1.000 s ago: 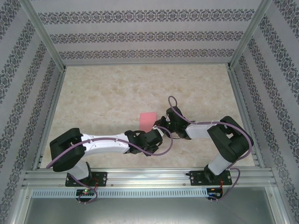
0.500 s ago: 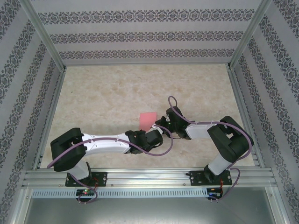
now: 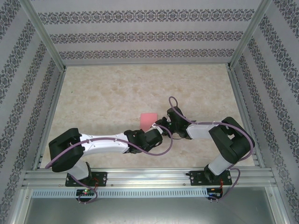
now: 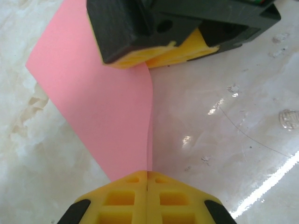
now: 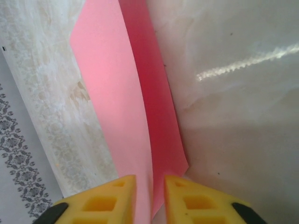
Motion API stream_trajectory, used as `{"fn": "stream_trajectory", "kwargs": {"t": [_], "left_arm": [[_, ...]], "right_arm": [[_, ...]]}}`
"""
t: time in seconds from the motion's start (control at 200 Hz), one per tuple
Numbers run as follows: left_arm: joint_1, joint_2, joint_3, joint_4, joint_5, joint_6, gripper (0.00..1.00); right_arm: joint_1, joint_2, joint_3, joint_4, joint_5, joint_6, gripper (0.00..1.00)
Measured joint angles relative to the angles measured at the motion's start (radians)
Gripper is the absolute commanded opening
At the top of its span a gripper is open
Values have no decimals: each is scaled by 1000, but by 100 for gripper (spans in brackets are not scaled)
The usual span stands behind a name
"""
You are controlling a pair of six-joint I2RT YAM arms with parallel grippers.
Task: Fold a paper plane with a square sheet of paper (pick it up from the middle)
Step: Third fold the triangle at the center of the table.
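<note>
The square sheet of paper (image 3: 148, 119) is pink-red and lies near the table's middle, pulled up into a ridge along its centre. In the left wrist view the paper (image 4: 103, 102) rises from the table, and my left gripper (image 4: 147, 173) is shut on the near end of the ridge. My right gripper (image 4: 150, 59) faces it at the far end. In the right wrist view the paper (image 5: 112, 102) shows as a pale flap beside a darker one. My right gripper (image 5: 150, 183) stands slightly open there, with the ridge running between its yellow fingertips (image 5: 122, 187). From above, both grippers (image 3: 159, 129) meet at the paper's near edge.
The marble-look tabletop (image 3: 107, 98) lies bare around the paper. Patterned walls (image 3: 145, 35) and an aluminium frame (image 3: 51, 100) close in the back and both sides. The two arms cross the front strip of the table, with purple cables looping over them.
My left gripper has closed onto the paper's ridge. My right gripper, shut a second ago, has parted its fingers a little. The paper and the arms have barely shifted.
</note>
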Motion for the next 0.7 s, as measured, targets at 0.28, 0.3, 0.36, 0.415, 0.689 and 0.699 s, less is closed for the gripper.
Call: {"fn": "stream_trajectory", "kwargs": {"t": [0.28, 0.3, 0.36, 0.415, 0.689, 0.699], "left_arm": [[153, -96, -45, 24, 285, 10, 0], [163, -97, -47, 27, 302, 11, 0], [185, -98, -52, 33, 350, 12, 0], [204, -98, -57, 34, 396, 15, 0], [275, -98, -58, 37, 533, 23, 0], [277, -98, -58, 38, 538, 23, 0]], "right_arm": [[-62, -186, 29, -235, 91, -103, 35], [-66, -200, 37, -251, 99, -117, 33], [-75, -223, 66, -285, 109, -155, 25], [-76, -222, 102, -305, 108, -180, 19], [-71, -5, 301, -314, 6, -277, 9], [-70, 2, 306, -314, 3, -280, 9]]}}
